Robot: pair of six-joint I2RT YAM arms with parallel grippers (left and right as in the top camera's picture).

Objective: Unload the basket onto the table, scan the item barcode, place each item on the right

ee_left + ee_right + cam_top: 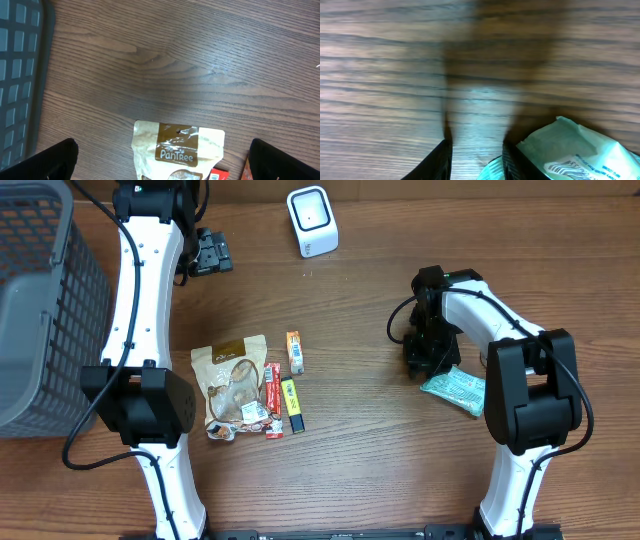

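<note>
Near the grey basket (45, 300), the left gripper (210, 252) hangs wide open. The right gripper (425, 362), jaws narrowly parted around bare wood, sits just beside the green packet (455, 388), well apart from the white scanner (312, 220). The step appears to be putting down, and a full release comes next.

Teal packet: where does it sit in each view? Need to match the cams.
Overhead: teal packet lies right of centre, beside the right gripper.
Left wrist: not in it.
Right wrist: bottom right corner, just right of that gripper's fingers.
Shared landmark: the wood-grain table, seen in all three views.
</note>
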